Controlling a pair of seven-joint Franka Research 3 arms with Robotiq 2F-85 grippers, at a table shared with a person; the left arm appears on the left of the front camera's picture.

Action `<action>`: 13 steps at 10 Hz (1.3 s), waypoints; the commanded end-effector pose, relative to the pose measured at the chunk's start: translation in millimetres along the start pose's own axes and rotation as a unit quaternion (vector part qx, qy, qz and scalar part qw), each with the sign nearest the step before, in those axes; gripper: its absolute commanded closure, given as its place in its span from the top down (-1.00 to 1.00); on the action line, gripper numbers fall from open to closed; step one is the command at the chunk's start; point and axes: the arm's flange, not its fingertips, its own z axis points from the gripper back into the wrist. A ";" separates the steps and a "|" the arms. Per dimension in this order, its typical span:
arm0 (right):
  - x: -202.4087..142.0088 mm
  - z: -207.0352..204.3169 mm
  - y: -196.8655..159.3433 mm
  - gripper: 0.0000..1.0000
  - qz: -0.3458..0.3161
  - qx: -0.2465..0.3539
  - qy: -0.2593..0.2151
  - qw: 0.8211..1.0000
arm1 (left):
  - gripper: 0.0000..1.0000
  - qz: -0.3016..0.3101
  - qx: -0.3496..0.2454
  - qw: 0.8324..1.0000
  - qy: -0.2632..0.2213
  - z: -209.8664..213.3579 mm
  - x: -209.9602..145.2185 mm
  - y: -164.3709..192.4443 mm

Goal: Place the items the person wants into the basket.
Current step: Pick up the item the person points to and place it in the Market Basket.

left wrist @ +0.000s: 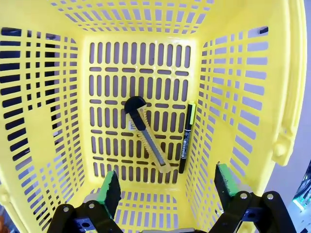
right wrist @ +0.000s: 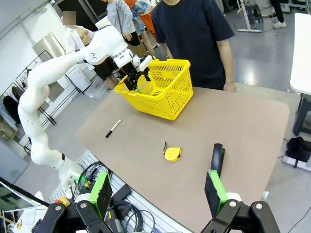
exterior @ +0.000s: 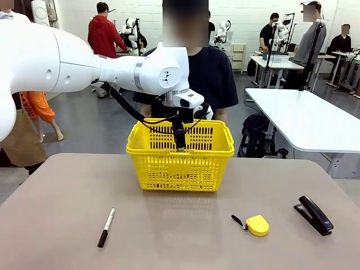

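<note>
Glossy plastic basket point(exterior: 180, 169) on a smooth matt table point(exterior: 180, 242)

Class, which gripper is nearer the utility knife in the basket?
Left. The left gripper hangs open inside the basket, just above the utility knife; the right gripper hovers high up at the near side of the table.

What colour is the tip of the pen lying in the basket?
Yellow, on a black pen in the basket; the left wrist view shows it best.

marker point(exterior: 106, 226) lies on open table point(exterior: 180, 242), clear all round; basket point(exterior: 169, 169) and left arm point(exterior: 73, 62) block the far middle.
</note>
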 end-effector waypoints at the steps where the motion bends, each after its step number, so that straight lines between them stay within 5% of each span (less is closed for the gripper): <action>1: 3.0 -1.0 1.1 1.00 0.007 0.010 -0.012 1.000 | 1.00 0.024 0.015 1.000 -0.010 9.0 -4.8 -1.2; 6: 3.0 -1.0 1.1 1.00 0.007 0.010 -0.012 1.000 | 1.00 0.064 0.043 0.997 -0.022 51.9 -23.7 -15.3; 8: 3.0 -1.0 1.1 1.00 0.007 0.010 -0.012 1.000 | 1.00 0.081 0.085 0.992 -0.047 116.1 -81.3 -59.1; 10: 3.0 -1.0 1.1 1.00 0.007 0.010 -0.012 1.000 | 1.00 0.108 0.145 0.982 -0.056 180.3 -179.3 -129.1; 13: 3.0 -1.0 1.1 1.00 0.007 0.010 -0.012 1.000 | 1.00 0.176 0.178 0.964 -0.085 202.9 -291.3 -194.9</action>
